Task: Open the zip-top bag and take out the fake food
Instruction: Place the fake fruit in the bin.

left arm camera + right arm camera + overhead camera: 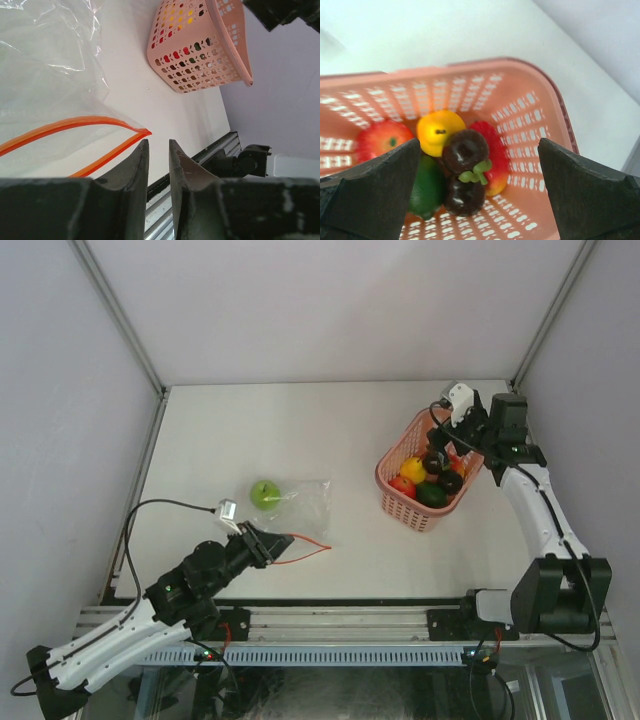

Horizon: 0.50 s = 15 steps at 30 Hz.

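The clear zip-top bag [300, 508] lies flat on the white table, its orange-red zip strip [308, 549] towards the near edge. A light green fruit [265, 493] sits at the bag's far left end, seemingly inside. My left gripper [283, 544] hovers above the strip; in the left wrist view the jaws [158, 143] stand a narrow gap apart with nothing between them, the strip's corner [144, 132] just beyond the fingertips. My right gripper [479, 143] hangs wide open over the pink basket [525, 115], holding nothing. Below it lies fake food: yellow [440, 131], red [381, 141], green [427, 189] and blackish [465, 150].
The pink basket [404, 508] stands at the right of the table, also seen ahead in the left wrist view [200, 65]. A metal rail [330, 621] runs along the near table edge. Grey walls enclose the table on three sides. A cable [160, 505] loops over the left arm.
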{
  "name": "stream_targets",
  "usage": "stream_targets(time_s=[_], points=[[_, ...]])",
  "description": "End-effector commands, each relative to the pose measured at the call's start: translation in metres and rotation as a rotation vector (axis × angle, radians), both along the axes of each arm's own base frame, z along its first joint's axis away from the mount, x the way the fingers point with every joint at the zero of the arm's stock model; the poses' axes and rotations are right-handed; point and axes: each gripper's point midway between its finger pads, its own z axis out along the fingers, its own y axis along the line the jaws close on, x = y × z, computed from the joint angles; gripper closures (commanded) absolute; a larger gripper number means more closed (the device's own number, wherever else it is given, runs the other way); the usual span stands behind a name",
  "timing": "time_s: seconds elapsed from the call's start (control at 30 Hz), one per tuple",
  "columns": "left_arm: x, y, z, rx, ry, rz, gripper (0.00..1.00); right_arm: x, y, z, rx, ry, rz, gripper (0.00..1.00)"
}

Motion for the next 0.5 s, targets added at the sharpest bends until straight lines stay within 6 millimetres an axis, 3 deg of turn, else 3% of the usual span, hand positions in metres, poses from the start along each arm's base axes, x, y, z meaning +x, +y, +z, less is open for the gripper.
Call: stream_targets(time_s=[0.0, 0.23, 0.47], points=[[0.002, -0.002, -0.003, -0.018, 0.013, 0.015, 0.78, -0.021, 0.044, 0.065, 0.164, -0.161, 0.17, 0.0], [0.006, 0.006, -0.015, 0.038, 0.085, 0.071, 0.9, -0.068, 0.107, 0.089, 0.376, -0.144, 0.434, 0.0], [0.017, 0.017, -0.015, -0.042, 0.119, 0.187, 0.82, -0.096, 0.145, 0.088, 0.409, -0.105, 0.6, 0.0]])
